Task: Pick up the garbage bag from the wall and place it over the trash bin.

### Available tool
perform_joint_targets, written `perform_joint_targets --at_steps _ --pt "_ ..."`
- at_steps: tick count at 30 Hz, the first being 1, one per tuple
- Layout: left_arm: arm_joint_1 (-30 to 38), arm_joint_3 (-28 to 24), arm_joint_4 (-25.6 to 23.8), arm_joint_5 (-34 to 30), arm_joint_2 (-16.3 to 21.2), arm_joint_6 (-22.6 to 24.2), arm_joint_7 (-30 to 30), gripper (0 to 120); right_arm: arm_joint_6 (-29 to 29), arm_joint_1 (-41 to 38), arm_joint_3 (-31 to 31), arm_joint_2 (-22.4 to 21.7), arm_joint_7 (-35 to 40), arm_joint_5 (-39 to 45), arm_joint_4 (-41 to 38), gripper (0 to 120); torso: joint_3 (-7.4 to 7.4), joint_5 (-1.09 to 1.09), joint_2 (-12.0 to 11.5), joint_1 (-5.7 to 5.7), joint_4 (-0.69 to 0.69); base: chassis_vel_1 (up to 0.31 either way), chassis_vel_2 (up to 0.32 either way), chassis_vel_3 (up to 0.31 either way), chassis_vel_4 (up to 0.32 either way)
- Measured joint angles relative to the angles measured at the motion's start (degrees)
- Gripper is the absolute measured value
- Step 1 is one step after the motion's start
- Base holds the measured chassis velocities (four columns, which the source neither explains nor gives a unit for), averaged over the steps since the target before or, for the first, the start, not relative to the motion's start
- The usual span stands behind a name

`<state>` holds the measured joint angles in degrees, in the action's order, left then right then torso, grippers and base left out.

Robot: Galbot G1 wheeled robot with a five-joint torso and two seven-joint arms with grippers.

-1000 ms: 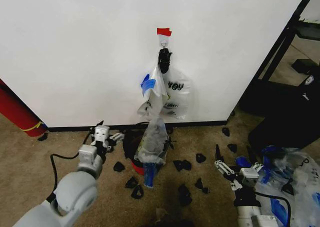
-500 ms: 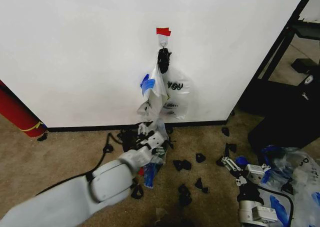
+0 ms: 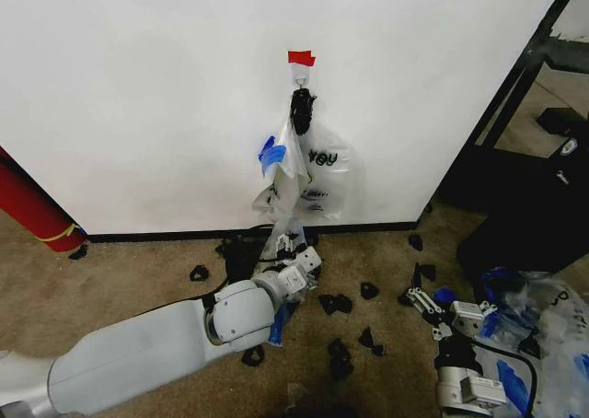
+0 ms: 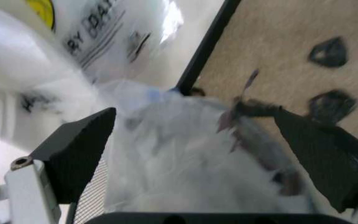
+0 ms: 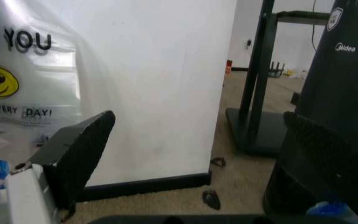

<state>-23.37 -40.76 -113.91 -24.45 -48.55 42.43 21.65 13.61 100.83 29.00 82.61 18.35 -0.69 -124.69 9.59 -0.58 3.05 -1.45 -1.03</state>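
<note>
My left gripper is wide open around the bag's low end; the bag sits on the bin. My right gripper waits open.

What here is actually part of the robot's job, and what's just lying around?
Part of the job: garbage bag, wall, trash bin, left hand open at the plastic by the bin.

Lying about: "YOU" bag, black scraps, red cylinder, heap of plastic bags, idle right hand.
</note>
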Motion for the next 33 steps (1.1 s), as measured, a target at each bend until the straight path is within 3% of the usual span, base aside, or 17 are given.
perform_joint_targets --at_steps 8,16,26,33 --pt "-0.3 -0.7 2.5 5.5 0.5 -0.1 -1.0 100 0.1 0.1 -0.1 -0.1 -0.1 0.4 -0.6 100 0.00 0.00 0.0 0.01 -0.01 0.000 0.000 0.000 0.000" --pt "-0.2 0.4 4.1 4.0 0.9 -0.2 -0.7 100 0.1 0.0 -0.8 -0.2 -0.3 0.4 -0.8 100 0.00 0.00 0.0 0.01 -0.01 0.000 0.000 0.000 0.000" --pt "-1.0 6.5 7.0 2.5 3.5 -0.3 -0.6 100 -0.3 -1.2 -2.1 -0.8 -0.5 0.2 -0.7 100 0.00 -0.01 0.0 0.00 0.00 0.000 0.000 0.000 0.000" --pt "-2.6 10.5 4.8 1.4 5.6 -0.3 -0.7 100 -0.7 -1.7 -2.7 -1.0 -0.5 0.1 -0.7 100 0.00 -0.01 0.0 0.01 -0.01 0.000 0.000 0.000 0.000"
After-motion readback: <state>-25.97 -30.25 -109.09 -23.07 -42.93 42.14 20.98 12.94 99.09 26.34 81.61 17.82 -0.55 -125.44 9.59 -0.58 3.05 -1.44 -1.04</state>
